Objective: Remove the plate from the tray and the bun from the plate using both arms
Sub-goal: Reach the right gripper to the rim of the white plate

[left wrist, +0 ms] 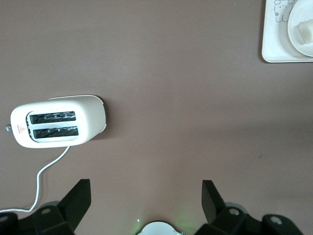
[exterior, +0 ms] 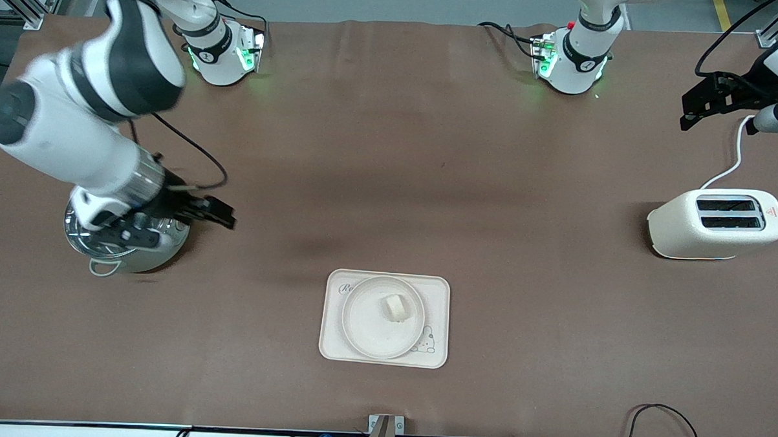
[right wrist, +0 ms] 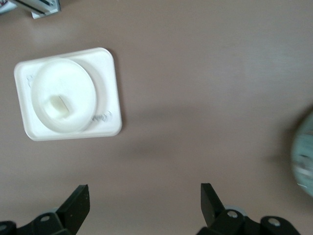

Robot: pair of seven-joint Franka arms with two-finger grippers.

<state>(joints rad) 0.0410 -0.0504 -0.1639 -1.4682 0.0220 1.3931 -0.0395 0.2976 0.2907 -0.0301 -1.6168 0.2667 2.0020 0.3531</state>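
While the tray (exterior: 384, 354) lay nearest the camera, long axis running between the arms' ends of the worktop (exterior: 390, 180), the plate (exterior: 372, 321) sat on it (bun (exterior: 395, 307) on the plate). The right gripper (right wrist: 144, 203) hung over a steel pot (exterior: 126, 245), jaws wide; the left gripper (left wrist: 145, 198) hung near the toaster (exterior: 715, 223), jaws wide.

A white toaster (exterior: 715, 223), slots up, is seen on the brown table (exterior: 391, 147) near the left gripper (left wrist: 145, 196), with its white cord (exterior: 730, 167) trailing. A steel pot (exterior: 129, 251) is set just beside the right gripper (exterior: 224, 216).
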